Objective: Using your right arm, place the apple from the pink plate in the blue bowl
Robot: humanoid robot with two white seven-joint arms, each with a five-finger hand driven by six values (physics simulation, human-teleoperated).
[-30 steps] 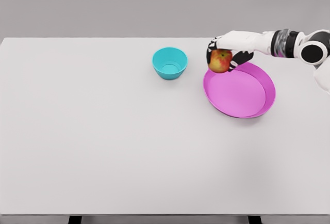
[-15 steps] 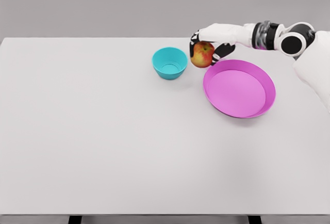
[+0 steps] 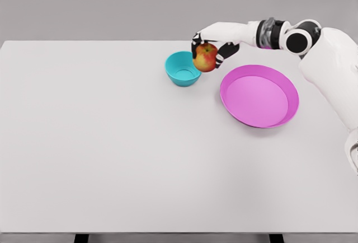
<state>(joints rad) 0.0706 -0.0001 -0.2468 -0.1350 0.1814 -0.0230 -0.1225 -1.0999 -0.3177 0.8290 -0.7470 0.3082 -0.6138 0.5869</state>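
Now the right hand [image 3: 210, 46] clamps the apple [image 3: 205, 57] just right of the blue bowl [image 3: 183, 68]. Round, firm and likely slick, it suits an enclosing grip around its middle.

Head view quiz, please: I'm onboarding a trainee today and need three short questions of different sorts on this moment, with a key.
1. True or false: the apple lies on the pink plate.
2. Multiple choice: what does the right hand hold? A) the blue bowl B) the apple C) nothing
3. Fill in: the apple hangs at the right rim of the ___.

Key
1. False: it is in the right hand, left of the plate.
2. B
3. blue bowl, which stands on the table; nothing shows inside it.
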